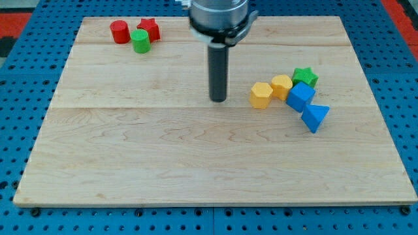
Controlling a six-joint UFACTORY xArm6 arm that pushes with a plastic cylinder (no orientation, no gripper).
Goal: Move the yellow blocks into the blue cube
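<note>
Two yellow blocks lie at the view's right: a yellow hexagonal block (260, 95) and a second yellow block (282, 85) just up and right of it. The second one touches the blue cube (300, 96). A blue triangular block (315, 117) sits below the cube, touching it. A green star block (305, 77) sits above the cube. My tip (218, 99) rests on the board to the left of the yellow hexagonal block, with a clear gap between them.
A red cylinder (119, 31), a green cylinder (140, 40) and a red star block (149, 29) cluster at the view's top left. The wooden board (163, 156) lies on a blue perforated surface.
</note>
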